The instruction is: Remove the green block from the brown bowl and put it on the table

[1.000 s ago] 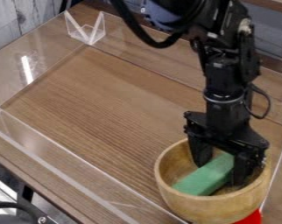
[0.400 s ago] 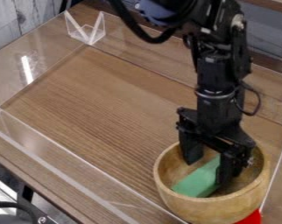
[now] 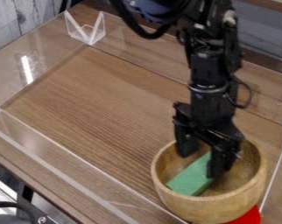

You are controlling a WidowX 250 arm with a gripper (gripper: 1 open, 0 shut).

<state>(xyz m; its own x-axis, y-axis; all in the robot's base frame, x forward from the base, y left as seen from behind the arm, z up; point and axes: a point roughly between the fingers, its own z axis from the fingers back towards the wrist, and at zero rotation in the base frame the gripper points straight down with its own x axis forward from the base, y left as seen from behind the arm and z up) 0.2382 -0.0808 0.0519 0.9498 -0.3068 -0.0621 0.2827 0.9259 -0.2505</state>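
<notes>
Holding one green block [image 3: 193,178], one brown bowl [image 3: 209,202] sits.

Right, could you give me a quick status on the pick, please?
Gripper open, down inside brown bowl, straddling green block. Block not gripped. Table open for placing.

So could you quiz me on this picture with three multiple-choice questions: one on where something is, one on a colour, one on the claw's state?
1. Where is the green block?
A. in the brown bowl
B. on the table
C. on a clear wall

2. What colour is the block?
A. blue
B. mint green
C. yellow

3. How do the jaws of the gripper stand?
A. shut tight
B. open, down inside the bowl
C. out of sight

Answers: 1 A, it lies slanted inside the rim. 2 B, plain pale green. 3 B, the fingers are spread apart over the block.
</notes>
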